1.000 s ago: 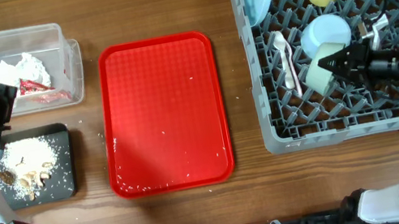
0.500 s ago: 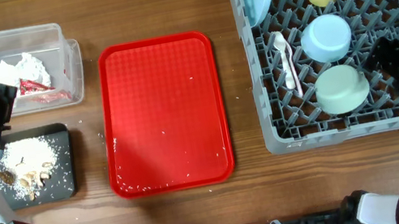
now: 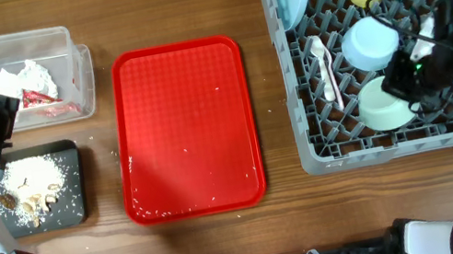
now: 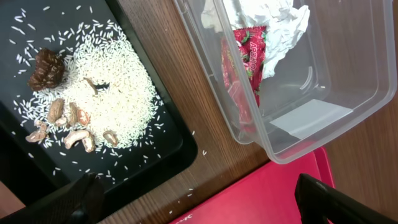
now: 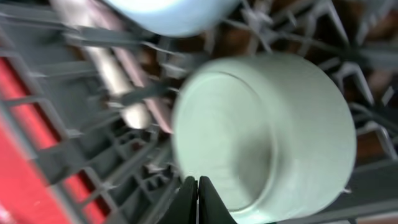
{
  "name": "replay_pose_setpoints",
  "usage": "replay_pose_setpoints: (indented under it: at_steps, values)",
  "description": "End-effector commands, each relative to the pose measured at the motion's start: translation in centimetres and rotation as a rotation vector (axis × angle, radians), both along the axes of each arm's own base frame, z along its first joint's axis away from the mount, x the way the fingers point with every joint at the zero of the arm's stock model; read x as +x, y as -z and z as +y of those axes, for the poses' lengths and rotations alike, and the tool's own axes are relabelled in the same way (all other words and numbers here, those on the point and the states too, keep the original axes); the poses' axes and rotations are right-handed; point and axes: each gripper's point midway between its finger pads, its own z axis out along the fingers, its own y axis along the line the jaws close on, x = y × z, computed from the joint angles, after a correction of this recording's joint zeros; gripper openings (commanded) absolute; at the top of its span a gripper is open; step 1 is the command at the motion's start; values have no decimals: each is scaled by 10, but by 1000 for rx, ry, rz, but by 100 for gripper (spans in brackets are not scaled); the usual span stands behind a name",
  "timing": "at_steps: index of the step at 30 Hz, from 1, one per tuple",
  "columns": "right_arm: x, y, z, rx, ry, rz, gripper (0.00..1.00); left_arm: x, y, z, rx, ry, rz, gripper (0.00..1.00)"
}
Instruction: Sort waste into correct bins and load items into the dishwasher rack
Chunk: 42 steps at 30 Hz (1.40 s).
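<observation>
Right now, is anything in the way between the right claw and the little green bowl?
No, nothing visible. The right claw, shut, sits right at the edge of the pale green bowl, which lies upside down in the dishwasher rack. The light blue bowl and white spoon lie beyond it, not between.

From overhead we see the table [image 3: 291,228] in bright, even light from above, with only faint, soft-edged shadows. The red tray [image 3: 184,106] carries a pale sheen near its lower left corner. This view is sharp from edge to edge. The left wrist view is crisp too, and the clear tub [image 4: 348,74] shows white glints on its rim and floor. The right wrist view is heavily smeared: the pale green bowl [image 5: 267,130] has fuzzy edges, and the pegs of the rack [image 5: 124,165] streak into grey lines.
</observation>
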Motion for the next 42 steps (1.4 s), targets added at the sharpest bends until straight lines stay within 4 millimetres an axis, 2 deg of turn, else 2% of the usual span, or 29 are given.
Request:
replay_pose_setpoints:
  at_steps: [1,3,5,9,12,15,18,21,25,27,28,30,32,36,40,42]
  values:
    - [-22,25,-26,-132,133,159,4,1,-3,3,2,-7,-7,100]
    - [-38,26,-40,-216,199,228,4,1,-3,3,2,-7,-8,100]
    - [-47,23,-44,-239,218,263,4,1,-3,3,2,-7,-8,100]
    - [-52,0,-52,-284,244,274,4,1,-3,3,2,-7,-8,100]
    - [-50,-14,-48,-264,239,243,4,1,-3,3,2,-7,-8,100]
    - [-44,-30,-20,-136,115,131,4,1,-3,3,2,-7,-8,100]
    - [-43,-76,19,-6,-74,-113,4,1,-3,3,2,-7,-8,100]
    - [-62,-114,46,40,-189,-305,4,1,-3,3,2,-7,-8,100]
    - [-103,-137,57,-24,-198,-479,11,1,-3,3,2,-7,-7,100]
    - [-120,-144,62,-61,-202,-576,61,1,-3,3,2,-7,-8,100]
    - [-125,-147,63,-74,-204,-610,100,1,-3,3,2,-7,-7,100]
    - [-135,-151,66,-78,-179,-663,100,1,-3,3,2,-7,-8,100]
    - [-141,-154,68,-21,-83,-676,100,1,-3,3,2,-7,-8,100]
    - [-143,-154,68,156,174,-615,100,1,-3,3,2,-7,-7,100]
    - [-143,-154,67,274,355,-567,100,1,-3,3,2,-7,-8,100]
    - [-144,-147,51,196,428,-558,100,1,-3,3,2,-7,-7,100]
